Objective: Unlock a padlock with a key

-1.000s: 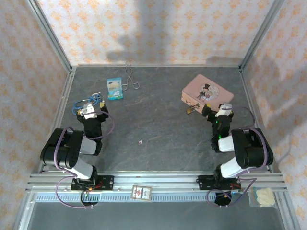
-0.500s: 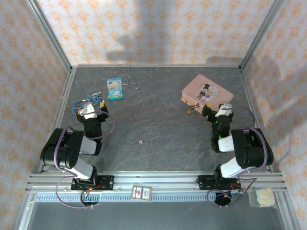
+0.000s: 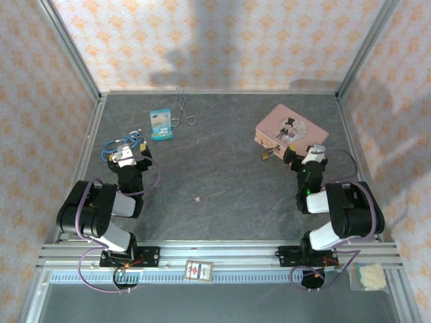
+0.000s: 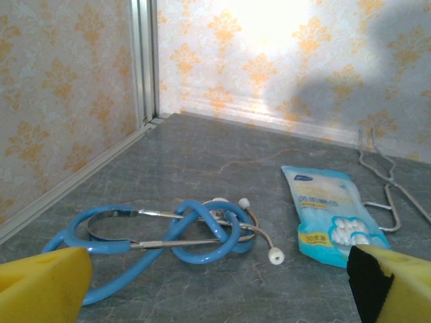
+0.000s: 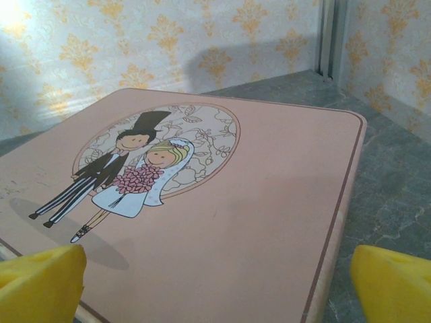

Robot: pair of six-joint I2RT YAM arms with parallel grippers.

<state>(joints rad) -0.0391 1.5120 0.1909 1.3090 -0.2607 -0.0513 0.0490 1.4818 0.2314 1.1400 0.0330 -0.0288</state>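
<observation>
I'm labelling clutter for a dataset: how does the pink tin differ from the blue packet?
The tin is pink and boxy; the packet is blue, flat and pouch-like. The tin is far larger than the packet. The tin's lid bears a cartoon bride and groom; the packet shows small white pieces low on its front. Both lie flat on the table.

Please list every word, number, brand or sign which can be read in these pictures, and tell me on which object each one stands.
No text here can be read with certainty.
Blue packet: a small logo near its top and a small label near its bottom, both too blurred to read.
Pink tin: a drawing of a bride and groom on the lid, no words visible.
Small card on the front rail: print too small to read.
</observation>
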